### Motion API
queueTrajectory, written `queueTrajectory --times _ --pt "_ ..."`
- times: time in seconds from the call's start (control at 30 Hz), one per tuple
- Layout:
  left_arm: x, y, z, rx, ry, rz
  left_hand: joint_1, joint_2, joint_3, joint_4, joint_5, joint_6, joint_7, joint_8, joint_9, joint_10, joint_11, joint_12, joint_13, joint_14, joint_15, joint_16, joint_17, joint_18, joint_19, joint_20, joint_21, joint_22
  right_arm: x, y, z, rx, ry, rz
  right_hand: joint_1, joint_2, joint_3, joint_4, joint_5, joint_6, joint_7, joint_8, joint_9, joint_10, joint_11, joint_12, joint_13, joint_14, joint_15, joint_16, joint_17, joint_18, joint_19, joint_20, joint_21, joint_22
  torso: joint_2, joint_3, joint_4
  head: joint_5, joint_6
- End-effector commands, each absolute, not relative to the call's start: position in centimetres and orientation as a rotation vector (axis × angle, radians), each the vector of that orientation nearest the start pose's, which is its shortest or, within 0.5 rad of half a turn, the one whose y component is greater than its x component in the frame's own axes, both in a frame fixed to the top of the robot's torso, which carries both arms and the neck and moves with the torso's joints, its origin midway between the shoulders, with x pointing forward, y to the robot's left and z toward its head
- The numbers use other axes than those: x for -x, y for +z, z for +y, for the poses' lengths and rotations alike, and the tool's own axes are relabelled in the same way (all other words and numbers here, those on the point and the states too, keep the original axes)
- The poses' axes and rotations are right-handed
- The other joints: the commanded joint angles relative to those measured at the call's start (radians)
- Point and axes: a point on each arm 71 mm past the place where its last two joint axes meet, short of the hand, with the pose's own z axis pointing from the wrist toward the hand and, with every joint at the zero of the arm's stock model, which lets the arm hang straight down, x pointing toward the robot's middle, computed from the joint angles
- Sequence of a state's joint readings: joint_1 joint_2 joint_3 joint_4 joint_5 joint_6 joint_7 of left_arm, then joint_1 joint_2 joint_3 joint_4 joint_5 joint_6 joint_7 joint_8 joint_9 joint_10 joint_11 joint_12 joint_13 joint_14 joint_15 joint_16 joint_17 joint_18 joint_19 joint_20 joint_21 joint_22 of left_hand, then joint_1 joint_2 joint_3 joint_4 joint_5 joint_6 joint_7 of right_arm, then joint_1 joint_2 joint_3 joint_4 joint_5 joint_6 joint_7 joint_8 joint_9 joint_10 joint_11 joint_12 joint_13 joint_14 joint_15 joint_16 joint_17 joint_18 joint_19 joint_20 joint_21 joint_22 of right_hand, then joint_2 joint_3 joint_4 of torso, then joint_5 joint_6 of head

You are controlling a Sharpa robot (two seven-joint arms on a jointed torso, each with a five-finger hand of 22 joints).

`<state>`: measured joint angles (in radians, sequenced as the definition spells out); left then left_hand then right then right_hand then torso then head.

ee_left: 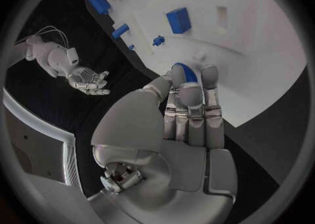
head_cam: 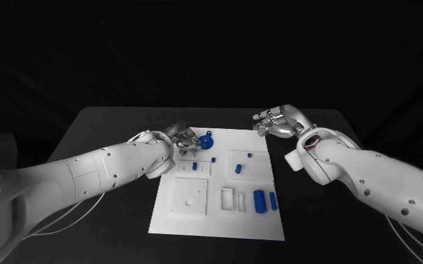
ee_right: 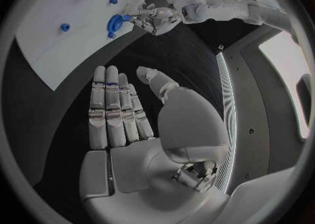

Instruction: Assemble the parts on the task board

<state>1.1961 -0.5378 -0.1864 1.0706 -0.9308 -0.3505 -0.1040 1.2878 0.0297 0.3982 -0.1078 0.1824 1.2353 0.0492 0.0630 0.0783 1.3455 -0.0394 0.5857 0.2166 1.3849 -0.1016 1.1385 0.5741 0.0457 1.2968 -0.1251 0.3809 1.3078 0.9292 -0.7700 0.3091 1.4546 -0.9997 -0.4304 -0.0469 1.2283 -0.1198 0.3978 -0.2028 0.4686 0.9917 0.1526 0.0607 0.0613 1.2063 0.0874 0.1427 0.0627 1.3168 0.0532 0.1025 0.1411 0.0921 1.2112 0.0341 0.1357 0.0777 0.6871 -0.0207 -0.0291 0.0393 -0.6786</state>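
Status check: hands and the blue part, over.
Left hand holds round blue part at task board far edge. Right hand open, off-board. Nothing obstructing.

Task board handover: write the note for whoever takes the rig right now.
Left hand: at the far left part of the task board, fingers on the round blue part; a firm grip can't be confirmed.
Right hand: open, holding nothing, over the black table off the board's far right corner.
Other blue parts: two cylinders near right, small pieces mid-board.
Done: nothing clearly assembled.
Left: seat the round part, then the rest.
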Motion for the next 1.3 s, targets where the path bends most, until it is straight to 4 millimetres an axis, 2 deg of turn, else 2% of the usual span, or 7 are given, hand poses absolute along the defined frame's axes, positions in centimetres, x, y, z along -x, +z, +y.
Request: queueTrajectory --times 0.03,0.27,0.43,1.03,1.3 --pt "-54.09 -26.76 19.00 0.386 -0.603 1.933 -0.003 0.008 0.002 -0.003 0.003 0.001 -0.002 0.002 0.066 0.006 0.001 -0.003 0.001 0.002 -0.006 0.003 0.001 -0.006 -0.007 -0.002 0.006 0.019 -49.78 -19.70 -20.77 -0.537 0.965 1.571 0.000 0.013 0.001 -0.002 -0.006 0.006 -0.001 0.002 0.001 0.009 -0.002 0.003 -0.001 0.004 -0.006 0.005 0.003 -0.008 -0.002 -0.004 0.005 0.001 0.001 0.0003 -0.0018 0.000 0.000" --pt "-53.96 -26.76 18.85 0.221 -0.528 1.953 0.000 0.007 0.002 -0.006 0.004 0.005 -0.003 0.003 0.067 0.007 0.000 -0.003 0.002 0.002 -0.005 0.004 0.001 -0.006 -0.008 -0.001 0.007 0.019 -49.76 -19.71 -20.74 -0.536 0.966 1.574 0.000 0.013 0.001 -0.002 -0.006 0.006 -0.001 0.002 0.001 0.009 -0.002 0.003 -0.001 0.004 -0.006 0.005 0.003 -0.008 -0.002 -0.004 0.005 0.001 0.001 0.0002 -0.0012 -0.002 -0.002" --pt "-53.98 -26.68 18.82 0.163 -0.497 1.942 0.002 0.006 0.002 -0.007 0.004 0.007 -0.003 0.003 0.068 0.009 0.000 -0.003 0.002 0.003 -0.005 0.005 0.001 -0.005 -0.008 -0.001 0.007 0.019 -49.75 -19.70 -20.70 -0.534 0.967 1.575 0.000 0.013 0.001 -0.002 -0.006 0.006 -0.001 0.002 0.001 0.009 -0.002 0.003 -0.001 0.004 -0.006 0.005 0.003 -0.008 -0.002 -0.004 0.005 0.001 0.001 -0.0004 -0.0018 -0.001 0.001" --pt "-53.99 -26.70 19.35 0.218 -0.516 1.943 0.001 0.006 0.003 -0.005 0.003 0.005 -0.002 0.002 0.068 0.011 0.000 -0.007 0.001 0.004 -0.005 0.005 0.002 -0.005 -0.008 0.000 0.008 0.018 -49.74 -19.70 -20.65 -0.533 0.968 1.576 0.000 0.014 0.000 -0.003 -0.007 0.008 -0.001 0.002 0.001 0.009 -0.002 0.003 -0.001 0.004 -0.006 0.006 0.004 -0.009 -0.003 -0.004 0.006 0.001 0.001 -0.0007 -0.0004 -0.002 -0.002" --pt "-54.06 -26.63 19.08 0.200 -0.521 1.931 0.013 -0.002 -0.012 -0.004 -0.005 -0.039 0.013 0.000 0.036 -0.004 0.007 -0.014 -0.001 0.000 0.000 0.001 -0.001 -0.001 -0.011 0.004 0.008 0.019 -49.75 -19.71 -20.65 -0.533 0.968 1.577 0.000 0.014 0.000 -0.003 -0.007 0.008 -0.001 0.002 0.001 0.009 -0.002 0.003 -0.001 0.004 -0.006 0.006 0.004 -0.009 -0.003 -0.004 0.006 0.001 0.001 0.0000 -0.0008 -0.001 -0.002"
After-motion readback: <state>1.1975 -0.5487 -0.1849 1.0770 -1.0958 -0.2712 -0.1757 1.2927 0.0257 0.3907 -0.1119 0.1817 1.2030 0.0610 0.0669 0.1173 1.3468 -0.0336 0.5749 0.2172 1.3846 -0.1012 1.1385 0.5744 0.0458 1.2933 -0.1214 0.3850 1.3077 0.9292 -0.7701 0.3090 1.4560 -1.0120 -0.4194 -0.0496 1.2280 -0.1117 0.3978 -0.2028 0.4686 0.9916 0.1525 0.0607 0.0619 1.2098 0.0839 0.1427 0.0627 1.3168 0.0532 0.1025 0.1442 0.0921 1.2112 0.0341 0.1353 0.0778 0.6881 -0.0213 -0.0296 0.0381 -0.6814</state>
